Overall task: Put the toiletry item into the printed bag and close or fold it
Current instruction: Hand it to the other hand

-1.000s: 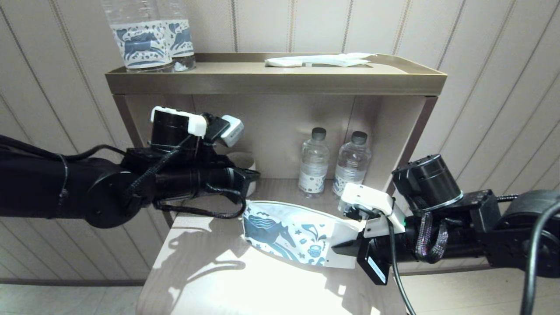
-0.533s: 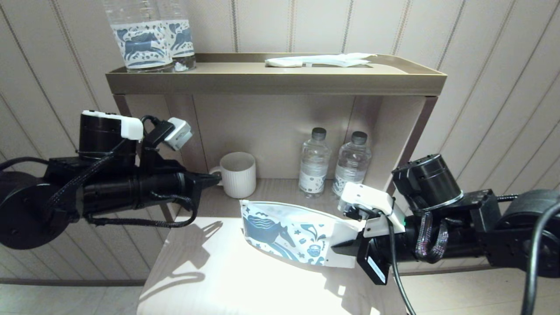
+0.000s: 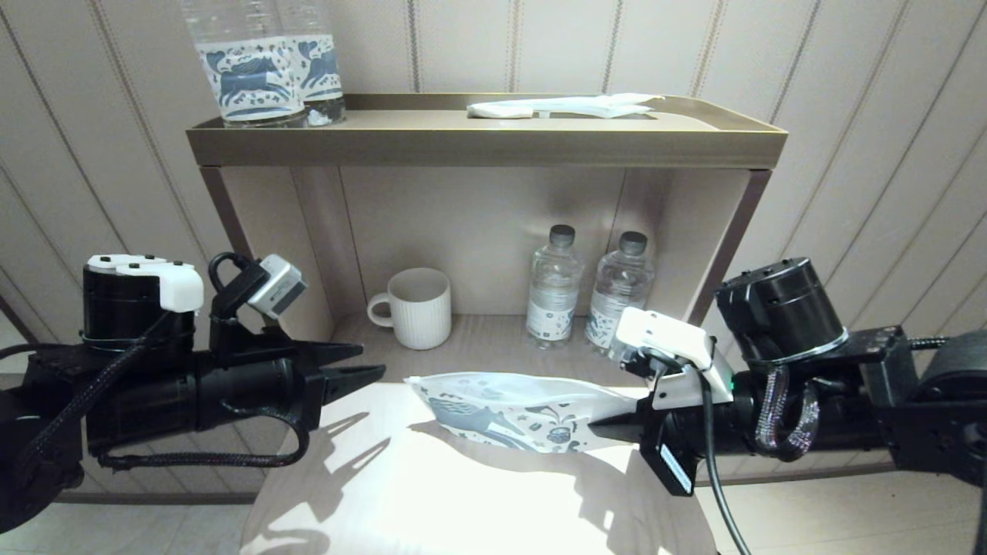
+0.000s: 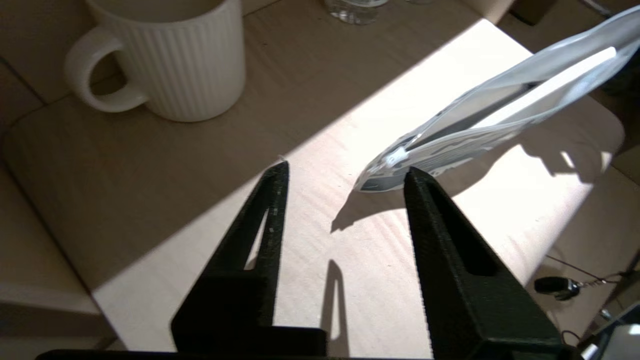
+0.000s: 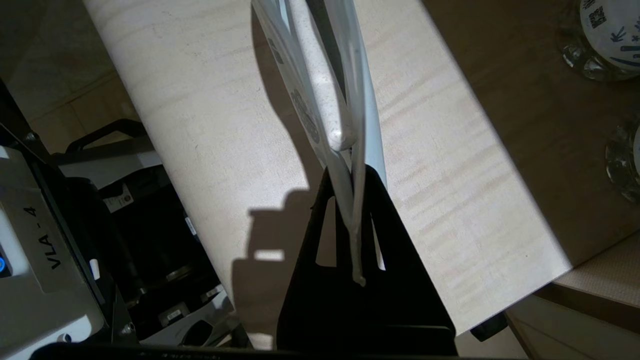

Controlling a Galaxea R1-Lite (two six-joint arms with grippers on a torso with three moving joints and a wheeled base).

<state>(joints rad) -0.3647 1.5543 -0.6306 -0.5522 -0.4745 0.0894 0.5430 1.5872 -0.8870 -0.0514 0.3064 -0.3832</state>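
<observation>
Sunlit table [image 3: 370, 493] beneath a shelf: right gripper [image 3: 609, 426] fingers pinch one end of the printed bag [image 3: 509, 412], holding it raised and level, toothbrush [image 4: 545, 90] inside; left gripper [image 3: 362, 368], fingers spread, waits beside the free end, apparently ready to fold.

Bare tabletop [image 3: 478, 493] below bag [image 3: 517, 405]

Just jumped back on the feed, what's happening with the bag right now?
The right gripper is shut on one end of the printed bag, holding it stretched out above the pale tabletop. The toothbrush shows as a long pale shape inside the bag. The left gripper is open, empty and apart from the bag's free end. The bag is not folded yet. A white mug and two small bottles stand on the shelf behind.
</observation>
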